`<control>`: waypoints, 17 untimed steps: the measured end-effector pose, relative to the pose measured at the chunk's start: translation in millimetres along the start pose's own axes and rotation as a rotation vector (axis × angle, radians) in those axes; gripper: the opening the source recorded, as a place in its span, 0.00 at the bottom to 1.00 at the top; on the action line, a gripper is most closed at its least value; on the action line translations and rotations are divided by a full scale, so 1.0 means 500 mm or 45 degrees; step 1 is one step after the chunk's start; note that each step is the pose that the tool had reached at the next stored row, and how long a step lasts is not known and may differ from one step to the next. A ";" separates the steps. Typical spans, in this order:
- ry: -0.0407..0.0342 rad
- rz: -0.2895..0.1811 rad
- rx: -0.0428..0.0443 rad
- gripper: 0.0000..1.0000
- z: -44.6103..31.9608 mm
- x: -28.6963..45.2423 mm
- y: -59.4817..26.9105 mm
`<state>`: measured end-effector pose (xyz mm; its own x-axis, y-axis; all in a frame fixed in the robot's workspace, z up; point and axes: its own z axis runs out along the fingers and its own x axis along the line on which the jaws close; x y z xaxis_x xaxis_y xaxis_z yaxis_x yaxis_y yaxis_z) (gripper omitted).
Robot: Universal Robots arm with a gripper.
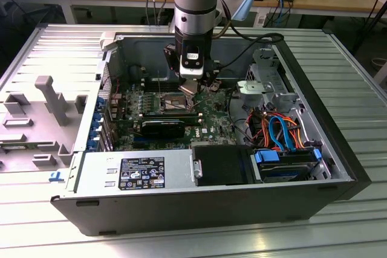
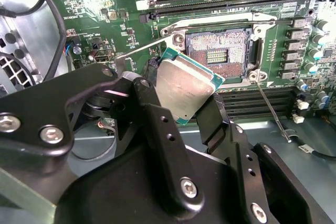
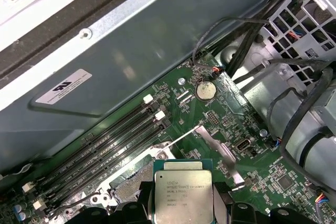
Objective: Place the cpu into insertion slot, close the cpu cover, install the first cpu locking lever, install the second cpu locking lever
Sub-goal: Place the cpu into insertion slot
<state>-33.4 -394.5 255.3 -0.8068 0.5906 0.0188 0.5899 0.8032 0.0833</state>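
Exterior view: gripper (image 1: 192,87) down inside open case (image 1: 338,149), hovering just above slot (image 1: 175,99); vertical approach suits drop-in placement

Second wrist view: fingers (image 2: 152,111) pinching cpu (image 2: 186,90) by opposite edges, metal top toward camera, chip tilted, near slot (image 2: 223,51) but apart, not seated; slot pins bare, open to receive chip; lever (image 2: 273,111) swung out beside slot, likely so nothing blocks entry

First wrist view: cpu (image 3: 182,192) clamped at sides, judged to leave underside contacts untouched; slot (image 3: 131,179) just beside it
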 end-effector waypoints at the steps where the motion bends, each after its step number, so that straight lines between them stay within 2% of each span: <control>1: -0.0002 0.002 0.000 0.54 0.000 0.000 0.000; 4: -0.0021 0.025 0.000 0.54 0.001 0.000 0.000; 17: -0.0034 0.041 -0.001 0.54 0.002 0.000 0.000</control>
<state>-33.4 -394.5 254.4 -0.7872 0.6164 0.0188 0.6156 0.7836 0.0832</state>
